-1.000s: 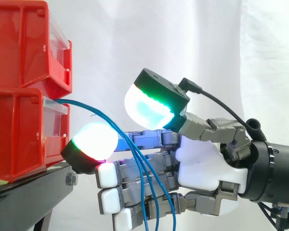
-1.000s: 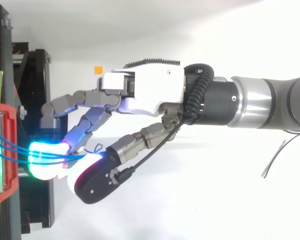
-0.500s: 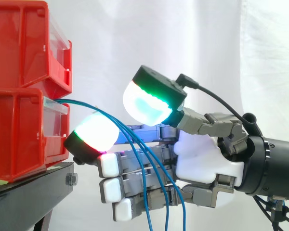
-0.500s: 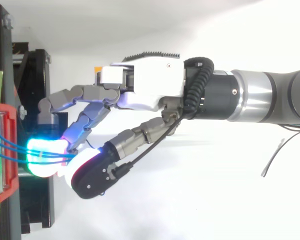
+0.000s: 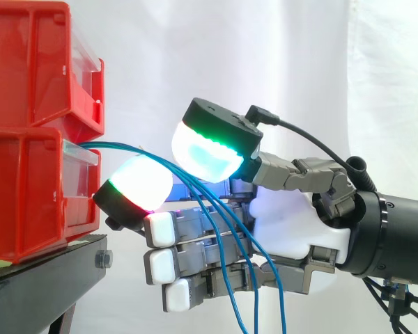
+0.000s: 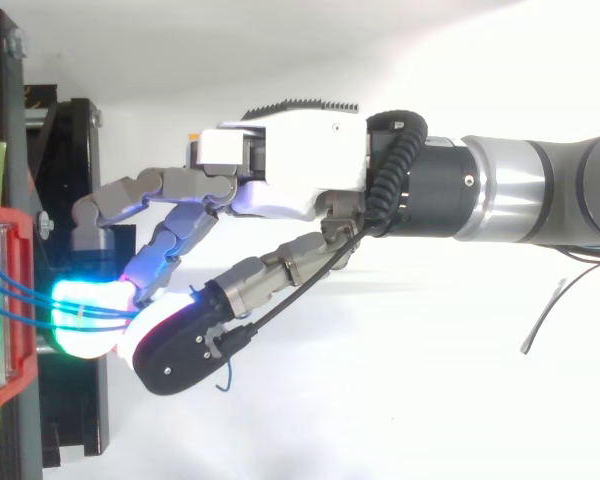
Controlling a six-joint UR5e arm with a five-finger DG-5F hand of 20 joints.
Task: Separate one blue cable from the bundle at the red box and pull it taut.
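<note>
Side view: a bundle of thin blue cables (image 5: 111, 146) leaves the front of the lower red plastic box (image 5: 28, 195), arches away from it and droops well below its floor level. Just in front of that box the robot hand (image 5: 292, 229) is narrowed on the strands. Its green-glowing thumb pad (image 5: 205, 149) bears down from above and a white-glowing finger pad (image 5: 139, 184) meets it from beneath, and several strands run between them. The remaining fingers reach straight toward the box, with the hanging strands draped across them. In the top view the two pads meet over the strands right beside the box front.

The cables look light, limp and smooth-jacketed. They will probably bend at any touch, slide over rounded pads and cling to one another, so they are unlikely to part cleanly. More than one strand appears to be caught, so isolating one probably calls for a lighter pinch on the outermost strand. The best place is close to the box, where the strands fan apart. The pull should then run straight away from the box, because the anchoring there cannot be judged. The black stand (image 5: 49, 278) carries the box.
</note>
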